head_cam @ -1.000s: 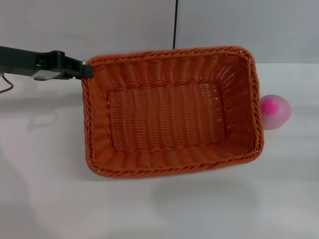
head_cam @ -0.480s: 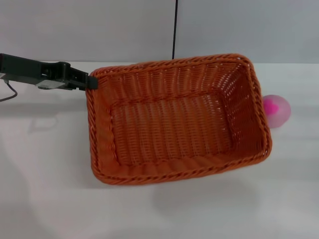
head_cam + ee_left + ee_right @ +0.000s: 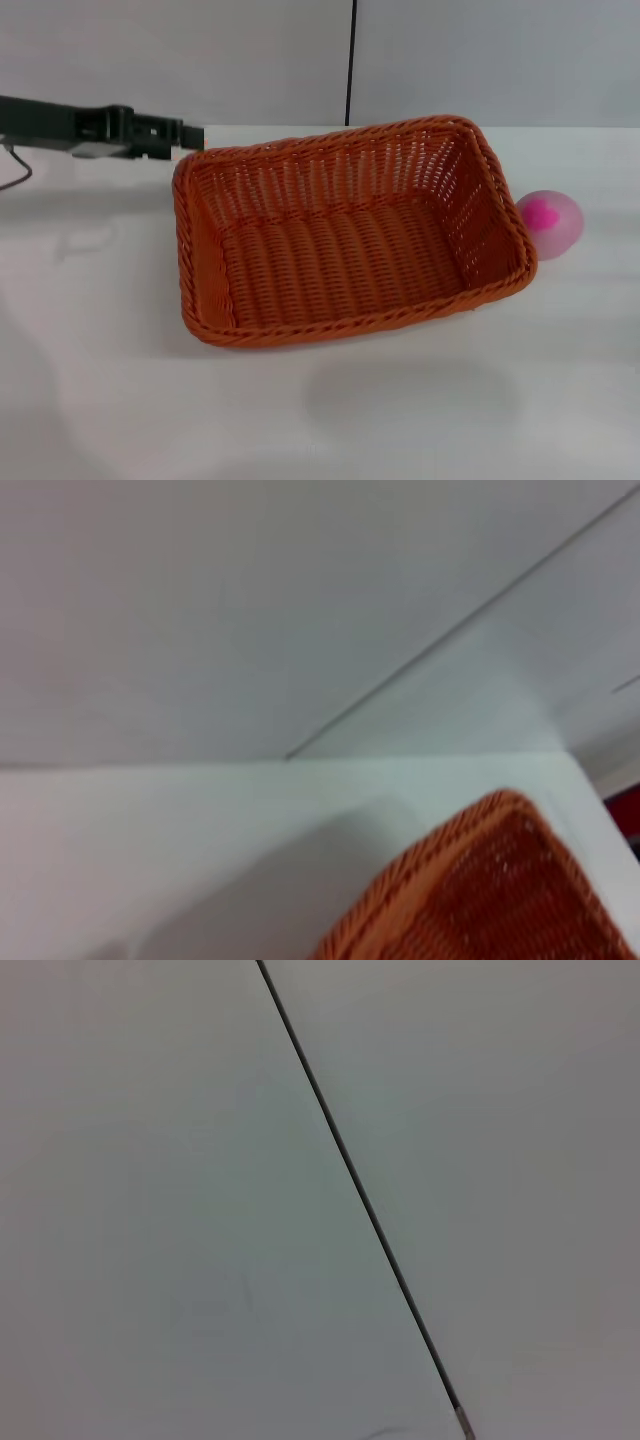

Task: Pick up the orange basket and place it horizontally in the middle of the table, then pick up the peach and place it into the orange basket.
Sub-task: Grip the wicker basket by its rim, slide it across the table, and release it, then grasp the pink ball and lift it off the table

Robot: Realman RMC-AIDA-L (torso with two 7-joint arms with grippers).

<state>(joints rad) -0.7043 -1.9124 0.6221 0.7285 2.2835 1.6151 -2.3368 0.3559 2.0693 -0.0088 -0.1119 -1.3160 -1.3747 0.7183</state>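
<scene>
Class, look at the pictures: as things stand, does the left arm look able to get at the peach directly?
Probably not. The left gripper is at the orange basket's far-left corner, while the peach lies beyond the basket's opposite end, so the basket stands between them.

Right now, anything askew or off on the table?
The orange basket sits skewed, its long side angled rather than square to the table edge. The left gripper is at its far left corner. The peach sits against the basket's right end, outside it. No damage visible.

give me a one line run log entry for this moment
phase: placing basket | left claw: at far-left rim of orange basket | peach: on table, right of basket | right arm: unseen
</scene>
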